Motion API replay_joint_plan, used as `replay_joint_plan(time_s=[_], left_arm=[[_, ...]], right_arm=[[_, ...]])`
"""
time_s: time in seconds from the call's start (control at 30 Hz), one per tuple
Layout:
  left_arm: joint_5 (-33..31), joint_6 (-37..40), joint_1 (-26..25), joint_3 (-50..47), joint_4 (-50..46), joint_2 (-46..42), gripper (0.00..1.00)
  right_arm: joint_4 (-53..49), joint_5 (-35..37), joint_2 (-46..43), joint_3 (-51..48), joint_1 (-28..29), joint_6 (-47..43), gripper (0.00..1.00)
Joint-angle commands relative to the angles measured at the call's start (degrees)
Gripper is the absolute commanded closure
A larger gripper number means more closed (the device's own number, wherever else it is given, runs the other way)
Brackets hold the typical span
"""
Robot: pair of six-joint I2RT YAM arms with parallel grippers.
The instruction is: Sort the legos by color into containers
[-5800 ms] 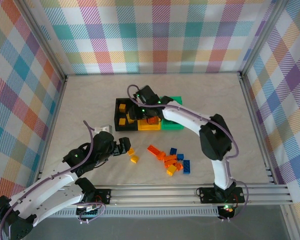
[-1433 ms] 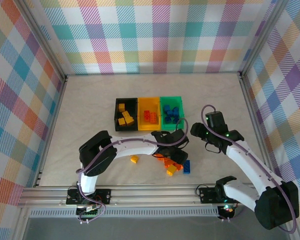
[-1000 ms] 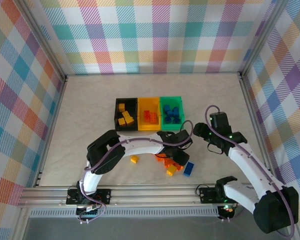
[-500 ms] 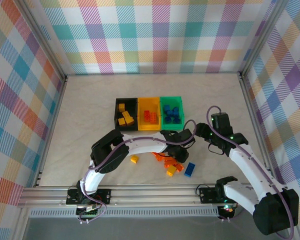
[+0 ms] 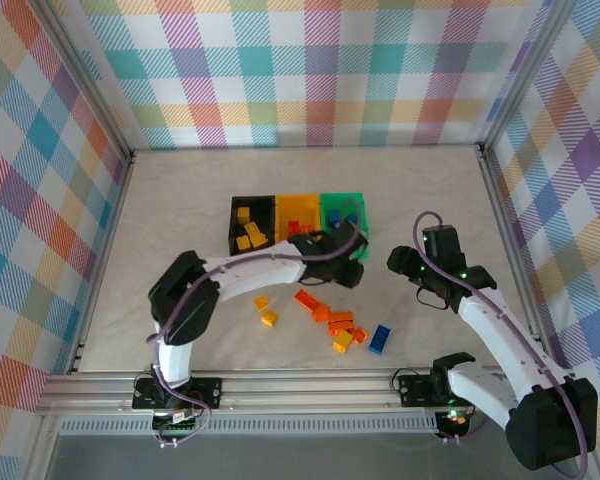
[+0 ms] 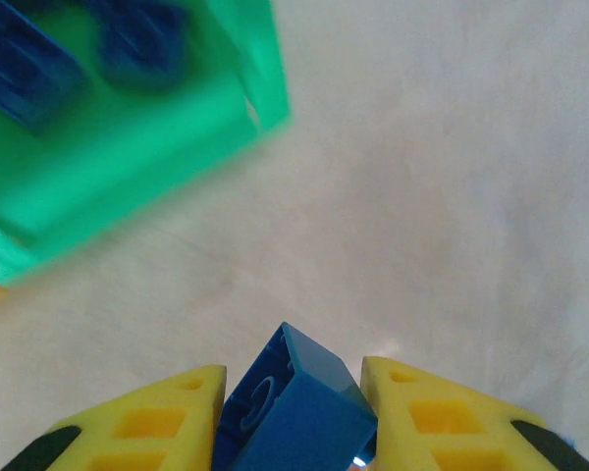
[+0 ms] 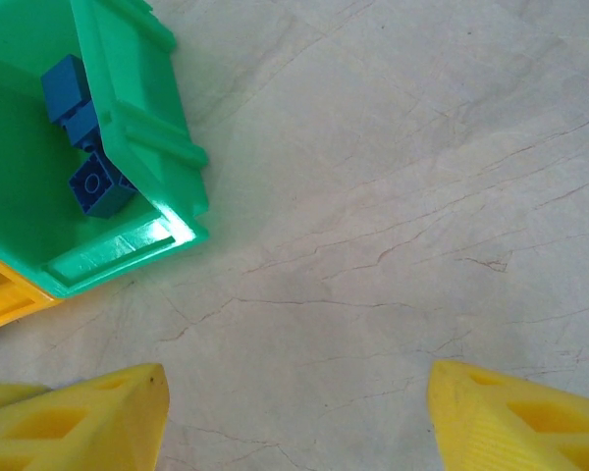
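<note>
— While the left gripper (image 6: 293, 381) hangs near the green bin (image 6: 128, 157), it's clamped on a blue brick (image 6: 299, 417)!
— And the right gripper (image 7: 296, 381)?
— Jaws apart, nothing between them, over bare table (image 7: 393, 196) beside that bin. Orange, yellow and blue bricks (image 5: 336, 321) lie loose nearer the arms.

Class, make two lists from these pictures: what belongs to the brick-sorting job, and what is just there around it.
Belongs: small blue plastic brick held in the left gripper; green plastic bin; yellow-orange plastic bin; black plastic bin; loose orange bricks; loose yellow bricks; loose blue brick.
Just there: pale marbled table; checked walls; metal frame rail; right gripper, open.
</note>
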Motion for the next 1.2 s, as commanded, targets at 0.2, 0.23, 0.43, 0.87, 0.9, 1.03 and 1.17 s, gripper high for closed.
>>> replay_joint_plan(time_s=[0.2,0.23,0.43,0.87,0.9,1.03,1.17], left_arm=[[-4.99,-2.09,7.15,15.61,-1.6,8.12,0.68],[-5.43,-2.31,7.57,17.05,-2.07,9.32,0.67],[-6.52,-2.61,8.95,26.35,-5.93,16.8,0.55],[-1.27,-5.54,7.63,18.86,-1.06,5.0,0.12],[-1.15,-5.95,7.19,15.67,0.13,2.37,0.1],[-0.95,-8.36,5.94,0.63,5.87,-8.08,0.0],[-1.06,-11.56,5.39,-13.84,10.2,-17.81,0.0]], right_arm=[[-0.01,-1.38,-0.47,-0.68,-0.67,-0.06,0.29],[0.08,-1.48,-0.47,-0.71,-0.73,-0.11,0.3],[-0.49,-2.8,-0.81,-0.61,-0.74,-0.59,0.29],[-4.22,-13.31,-0.63,-2.61,-0.49,2.44,0.31],[-5.12,-14.41,-0.65,-3.18,-0.21,3.33,0.32],[-10.01,-14.96,-0.57,-4.06,3.05,5.48,0.32],[-14.59,-14.51,1.2,-3.57,8.27,7.86,0.33]])
